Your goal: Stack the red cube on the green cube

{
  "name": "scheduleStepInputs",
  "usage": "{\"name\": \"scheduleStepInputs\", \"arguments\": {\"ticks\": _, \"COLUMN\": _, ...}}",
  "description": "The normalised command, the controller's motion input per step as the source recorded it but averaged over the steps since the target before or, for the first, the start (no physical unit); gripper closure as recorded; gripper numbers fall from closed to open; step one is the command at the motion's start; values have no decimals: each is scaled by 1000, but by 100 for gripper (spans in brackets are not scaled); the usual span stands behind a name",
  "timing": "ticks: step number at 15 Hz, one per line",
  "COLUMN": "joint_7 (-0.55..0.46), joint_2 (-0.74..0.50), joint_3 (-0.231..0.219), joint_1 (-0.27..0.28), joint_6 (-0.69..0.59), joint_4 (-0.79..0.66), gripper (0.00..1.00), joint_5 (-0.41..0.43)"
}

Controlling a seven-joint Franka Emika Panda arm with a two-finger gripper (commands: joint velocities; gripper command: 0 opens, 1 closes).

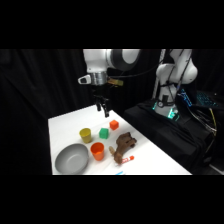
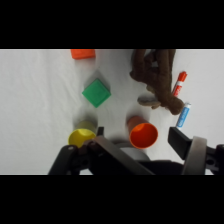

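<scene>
Over on the white table (image 1: 65, 125), going left to right in the side view, I count one grey bowl (image 1: 71, 159), one yellow cup (image 1: 86, 134), one orange cup (image 1: 97, 150), one green cube (image 1: 103, 133), one red cube (image 1: 114, 125), one brown plush toy (image 1: 123, 146) and one red-tipped marker (image 1: 129, 159). One gripper (image 1: 103, 108) too, hanging above the table, up and to the left of the red cube in that picture, not touching anything. Its fingers are spread, the wrist view makes that clear. The key bit for the next move, I'd say: the red cube sits just beside the green one, on its far right side, apart but near, so the gripper needs to go down and a bit rightward to reach it. From the wrist view the red cube is only a sliver at the top edge, with the green cube nearer the middle, both cups low down, and a blue-capped pen (image 2: 183, 115) beside the marker. Stacking hasn't started, by my read.
</scene>
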Motion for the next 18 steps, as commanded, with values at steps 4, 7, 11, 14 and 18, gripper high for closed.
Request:
{"name": "scheduleStepInputs", "arguments": {"ticks": 4, "joint_7": -1, "joint_2": -42, "joint_3": 22, "joint_1": -29, "joint_6": 27, "joint_4": -46, "gripper": 0, "joint_5": -19}}
{"name": "scheduleStepInputs", "arguments": {"ticks": 7, "joint_7": -19, "joint_2": -120, "joint_3": -6, "joint_1": -52, "joint_6": 104, "joint_4": -162, "gripper": 0, "joint_5": -59}}
{"name": "scheduleStepInputs", "arguments": {"ticks": 11, "joint_7": -91, "joint_2": -145, "joint_3": -39, "joint_1": -86, "joint_6": 222, "joint_4": -251, "gripper": 0, "joint_5": -74}}
{"name": "scheduleStepInputs", "arguments": {"ticks": 14, "joint_7": -238, "joint_2": -123, "joint_3": -56, "joint_1": -109, "joint_6": 332, "joint_4": -283, "gripper": 0, "joint_5": -71}}
{"name": "scheduleStepInputs", "arguments": {"ticks": 18, "joint_7": -323, "joint_2": -60, "joint_3": -57, "joint_1": -111, "joint_6": 336, "joint_4": -244, "gripper": 0, "joint_5": -93}}
